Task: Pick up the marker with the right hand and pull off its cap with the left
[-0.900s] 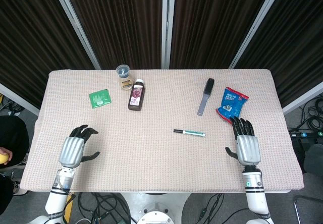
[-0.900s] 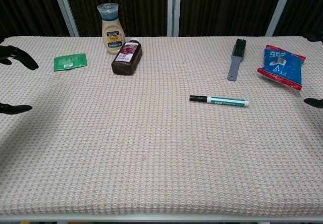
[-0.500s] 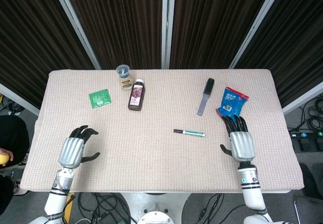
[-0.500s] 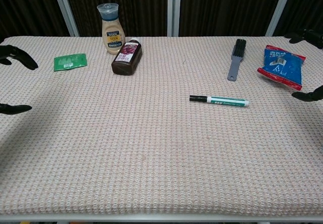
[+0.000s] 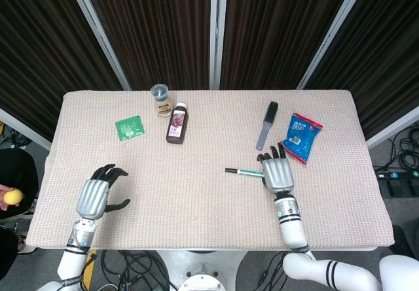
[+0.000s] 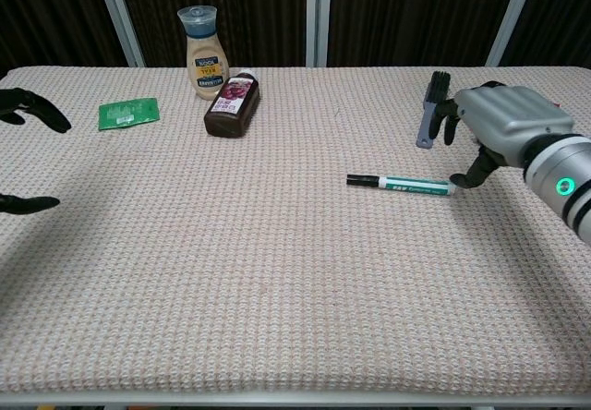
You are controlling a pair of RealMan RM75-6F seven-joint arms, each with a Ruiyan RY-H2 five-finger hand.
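Fingers: the right hand (image 5: 277, 173) has its fingers (image 6: 450, 116) spread apart and holds nothing; the thumb tip is just beside the marker's end. The left hand (image 5: 95, 196) is open too, and empty.
Marker: the marker (image 5: 245, 172) lies flat on the desk (image 5: 209, 212), near the middle, cap end pointing to 9 o'clock.
Change: a moment ago the right hand was far off at the 3 o'clock edge; now it has slid over to the marker. The left hand has not moved.
Meaning: the grab looks about to start; the cap is still on.
Around: brush (image 5: 267, 125) and blue packet (image 5: 302, 137) at 12 o'clock of the right hand.
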